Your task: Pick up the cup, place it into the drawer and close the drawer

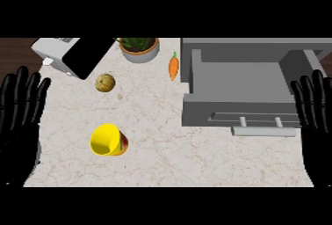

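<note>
The cup (pixel 107 140), a yellow cup with a red outside, stands upright on the pale marbled counter (pixel 194 162), well apart from the grey drawer (pixel 239 83), so no part of the task looks done yet. That drawer, the biggest thing here, stands pulled open with its bar handle (pixel 262 131) facing the robot. The left hand (pixel 23 103) rests at the left edge and the right hand (pixel 312 105) at the right edge, both with fingers straight and holding nothing. Picking up, placing and closing all remain. An orange carrot (pixel 173 67) lies just beside the drawer.
</note>
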